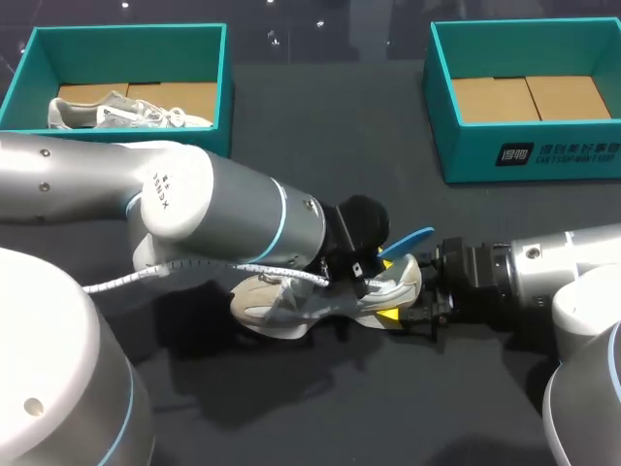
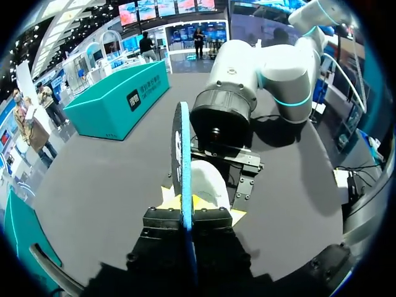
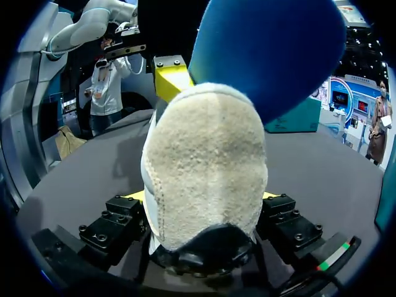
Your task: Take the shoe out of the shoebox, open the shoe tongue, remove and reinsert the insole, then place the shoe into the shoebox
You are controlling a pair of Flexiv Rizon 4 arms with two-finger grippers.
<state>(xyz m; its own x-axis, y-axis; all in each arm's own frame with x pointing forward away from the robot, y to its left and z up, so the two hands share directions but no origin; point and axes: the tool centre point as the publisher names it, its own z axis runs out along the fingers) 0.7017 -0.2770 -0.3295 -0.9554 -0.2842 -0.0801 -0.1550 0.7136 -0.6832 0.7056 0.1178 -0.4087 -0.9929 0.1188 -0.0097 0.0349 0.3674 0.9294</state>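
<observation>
Centrally, fuzzy rounded shoe (image 3: 204,167), thin blue insole (image 3: 272,55)

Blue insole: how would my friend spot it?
On the dark table, the left arm and right arm meet at a pale shoe. The blue insole sticks up from that shoe, thin and flat. It is bright blue, unlike the teal boxes behind.

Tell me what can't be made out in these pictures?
Head view: the left arm covers the shoe's opening, so how far the blue insole is inside is hidden.
Left wrist view: the insole and left gripper hide most of the shoe.
Right wrist view: the shoe fills the middle; the right gripper's fingertips barely show.
</observation>
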